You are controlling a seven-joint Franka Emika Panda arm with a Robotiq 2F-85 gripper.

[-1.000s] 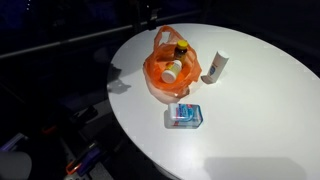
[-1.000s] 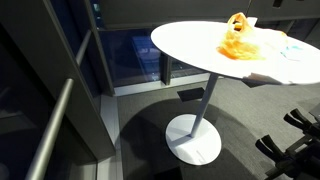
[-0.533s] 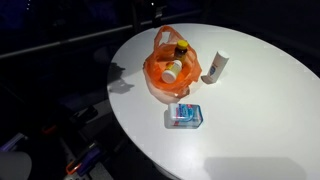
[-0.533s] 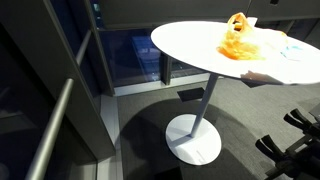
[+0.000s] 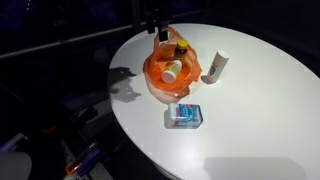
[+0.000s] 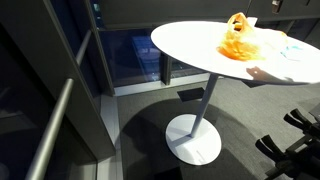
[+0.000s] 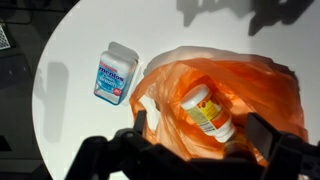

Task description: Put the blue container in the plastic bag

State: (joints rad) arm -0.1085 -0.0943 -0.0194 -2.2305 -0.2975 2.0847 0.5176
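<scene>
The blue container [image 5: 185, 115] is a small blue and white box lying on the white round table [image 5: 250, 120], in front of the orange plastic bag [image 5: 168, 72]. In the wrist view the box [image 7: 115, 73] lies left of the bag [image 7: 250, 85]. The bag is open and holds a white bottle with a yellow label [image 7: 208, 112] and a second bottle [image 5: 182, 47]. My gripper [image 7: 205, 128] is open and empty, hovering above the bag with a finger on each side of the bottle. In an exterior view the gripper [image 5: 155, 20] is dark, above the bag's far side.
A white bottle [image 5: 217, 66] stands on the table beside the bag. The table edge [image 5: 118, 105] is close to the bag and box. In an exterior view the table stands on a single pedestal [image 6: 195, 130], with the bag [image 6: 238, 40] on top.
My gripper has come down a little above the bag, and its shadow on the table beside the bag has grown. The objects have not moved.
</scene>
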